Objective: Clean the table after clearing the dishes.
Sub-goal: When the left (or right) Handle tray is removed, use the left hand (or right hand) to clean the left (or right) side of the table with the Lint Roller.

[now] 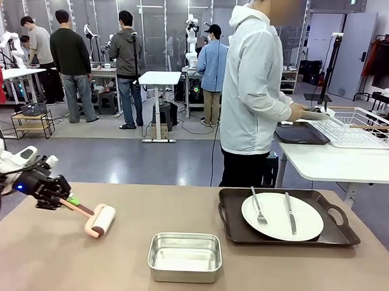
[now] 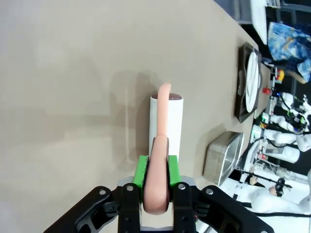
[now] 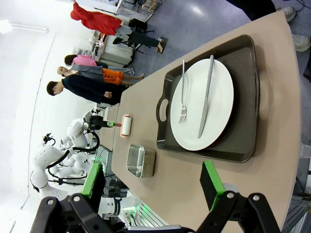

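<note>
My left gripper (image 1: 66,199) hovers over the left end of the brown table (image 1: 43,261), shut on the pink handle of a white roller (image 1: 101,220) whose drum rests on the tabletop. In the left wrist view the green pads (image 2: 141,171) clamp that handle, and the roller (image 2: 166,121) points away along the table (image 2: 63,73). At the right, a dark tray (image 1: 335,235) holds a white plate (image 1: 307,221) with a fork (image 1: 259,208) and a knife (image 1: 289,212). My right gripper (image 3: 151,184) hangs open above the table, short of the tray (image 3: 243,145) and plate (image 3: 218,111).
A small steel pan (image 1: 185,256) sits near the front edge at the middle. Behind the table a person stands at a white side table (image 1: 334,163), hands at a second dark tray (image 1: 300,134) beside a white wire rack (image 1: 358,129).
</note>
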You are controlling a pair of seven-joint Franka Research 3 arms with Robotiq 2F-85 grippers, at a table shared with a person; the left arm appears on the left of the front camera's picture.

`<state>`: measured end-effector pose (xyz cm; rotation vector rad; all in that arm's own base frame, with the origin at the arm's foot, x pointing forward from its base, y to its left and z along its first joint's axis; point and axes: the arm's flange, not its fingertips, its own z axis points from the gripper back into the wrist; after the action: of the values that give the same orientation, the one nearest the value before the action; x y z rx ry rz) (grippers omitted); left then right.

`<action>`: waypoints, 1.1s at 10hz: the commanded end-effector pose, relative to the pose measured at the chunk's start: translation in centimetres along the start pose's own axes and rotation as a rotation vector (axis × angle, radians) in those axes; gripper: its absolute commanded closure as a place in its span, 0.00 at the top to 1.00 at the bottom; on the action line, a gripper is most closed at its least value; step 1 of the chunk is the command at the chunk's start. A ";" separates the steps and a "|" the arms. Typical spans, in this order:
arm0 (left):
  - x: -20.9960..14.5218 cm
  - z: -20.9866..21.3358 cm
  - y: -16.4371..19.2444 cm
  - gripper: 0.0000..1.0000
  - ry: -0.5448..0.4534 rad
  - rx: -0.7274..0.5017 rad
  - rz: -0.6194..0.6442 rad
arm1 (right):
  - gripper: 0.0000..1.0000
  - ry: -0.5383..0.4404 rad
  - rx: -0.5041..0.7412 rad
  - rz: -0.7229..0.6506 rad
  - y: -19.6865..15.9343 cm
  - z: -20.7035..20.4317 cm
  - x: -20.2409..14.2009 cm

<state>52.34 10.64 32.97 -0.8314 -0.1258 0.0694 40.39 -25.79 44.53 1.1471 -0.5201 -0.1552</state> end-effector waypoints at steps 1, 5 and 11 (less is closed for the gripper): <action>-1.8 2.1 3.2 0.21 0.026 0.252 0.109 | 1.00 0.001 0.002 0.003 0.3 0.1 -0.2; -2.0 4.6 2.9 0.21 0.024 0.569 0.231 | 1.00 0.001 0.002 0.003 0.3 0.1 -0.2; -0.9 5.8 -3.3 0.21 0.065 0.862 0.182 | 1.00 0.001 0.002 0.003 0.3 0.1 -0.2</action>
<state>52.03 12.42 42.23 -0.1028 -0.0563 0.2516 40.39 -25.78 44.53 1.1471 -0.5200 -0.1550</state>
